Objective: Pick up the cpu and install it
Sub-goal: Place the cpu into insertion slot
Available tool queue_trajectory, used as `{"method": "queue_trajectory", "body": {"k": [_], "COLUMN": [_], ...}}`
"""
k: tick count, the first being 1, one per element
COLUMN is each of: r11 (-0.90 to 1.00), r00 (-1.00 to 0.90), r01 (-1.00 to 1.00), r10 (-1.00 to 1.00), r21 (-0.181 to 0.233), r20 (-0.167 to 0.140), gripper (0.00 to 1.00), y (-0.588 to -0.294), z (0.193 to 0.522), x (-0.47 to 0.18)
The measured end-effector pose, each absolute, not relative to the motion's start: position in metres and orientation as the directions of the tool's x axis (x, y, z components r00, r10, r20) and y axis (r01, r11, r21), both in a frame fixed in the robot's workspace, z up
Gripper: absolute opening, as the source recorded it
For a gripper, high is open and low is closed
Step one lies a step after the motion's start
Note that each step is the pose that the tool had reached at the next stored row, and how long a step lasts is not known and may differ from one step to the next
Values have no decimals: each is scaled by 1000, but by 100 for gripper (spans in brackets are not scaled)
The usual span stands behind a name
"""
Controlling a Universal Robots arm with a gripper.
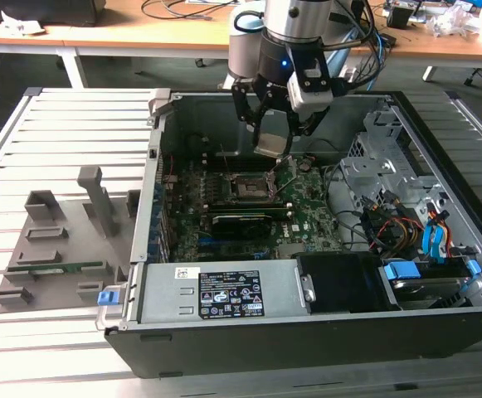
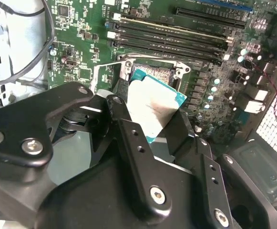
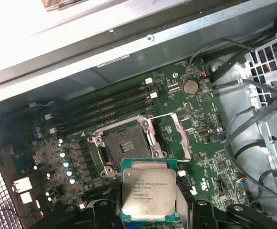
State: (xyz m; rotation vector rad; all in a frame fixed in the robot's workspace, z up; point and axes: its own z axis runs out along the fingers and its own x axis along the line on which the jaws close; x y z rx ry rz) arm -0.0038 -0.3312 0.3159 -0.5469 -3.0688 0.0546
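Your black pincer (image 1: 274, 139) is clamped on the cpu (image 3: 148, 190), a small flat square chip with a silvery metal top and a thin green rim, gripped by two opposite edges. You hold it in the air, tilted, above the green motherboard (image 3: 210, 157) and close to the open square processor socket (image 3: 127, 145) with its dark metal frame. Around them sits the open black computer case (image 1: 307, 332), lying on its side on the slatted grey metal desk (image 1: 66, 108). At the exterior view's left, a grey plastic parts tray (image 1: 25, 249) rests on the desk beside the case.
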Motion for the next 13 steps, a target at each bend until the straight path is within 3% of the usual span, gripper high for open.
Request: {"method": "queue_trajectory", "body": {"k": [13], "r11": [878], "r00": [-878], "r01": [478], "r10": [478], "r21": [-39], "r20": [17], "gripper": [55], "y": [-331], "z": [316], "x": [-4]}}
